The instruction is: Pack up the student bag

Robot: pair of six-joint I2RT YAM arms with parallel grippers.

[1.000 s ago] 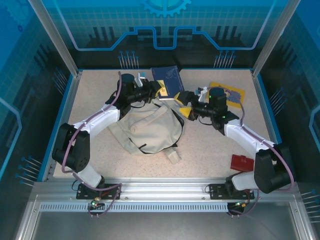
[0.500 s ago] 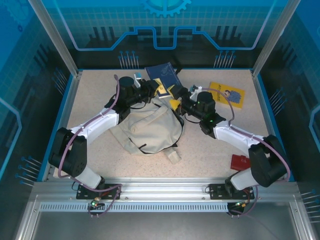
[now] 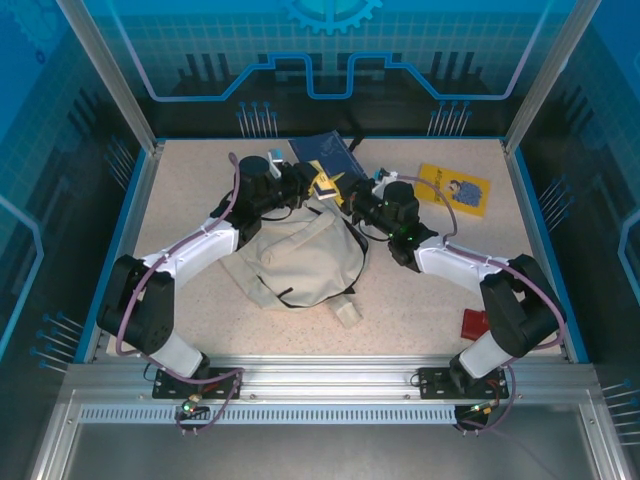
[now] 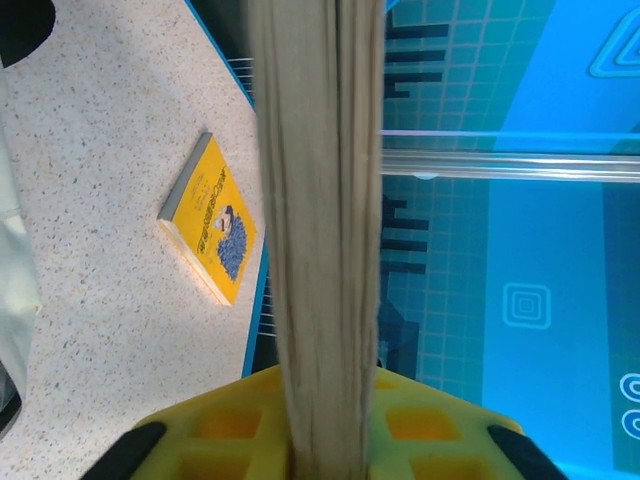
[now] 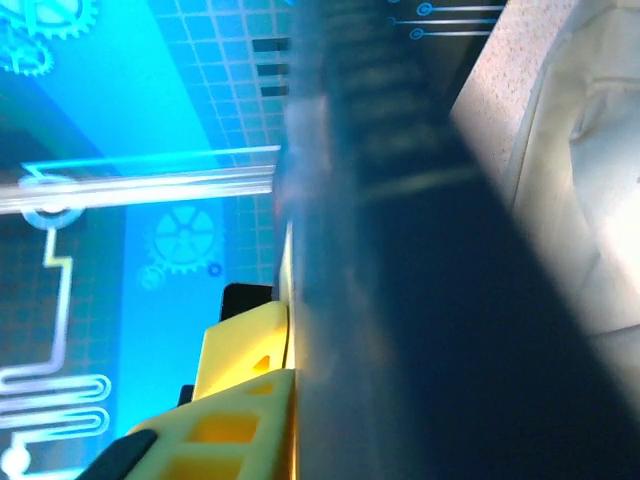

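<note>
The student bag (image 3: 295, 262) lies slumped flat on the table (image 3: 420, 290), just on the near side of both grippers, with its far edge right beneath them. It looks soft, light and limp. This is cloth that will fold and slide rather than stand, so its mouth will probably not hold open by itself. The surest hold is likely a pinch on the rim of the opening or on the black trim (the broad cream panels would only bunch between the fingers).

The left gripper (image 3: 322, 186) is clamped on a blue book (image 3: 328, 153). In its wrist view the page edge runs straight down between the yellow pads (image 4: 410, 392) with no gap. The right gripper (image 3: 352, 196) meets the same book from the other side. One yellow finger (image 5: 240, 350) lies against the dark cover and the other is hidden behind it, so I cannot tell whether it grips.

The bag's opening sits under the two grippers, and I cannot tell whether it gapes. The right wrist view is blurred. A yellow book (image 3: 455, 188) lies flat beyond the right gripper, and a red item (image 3: 478, 322) is half covered by the right arm.
</note>
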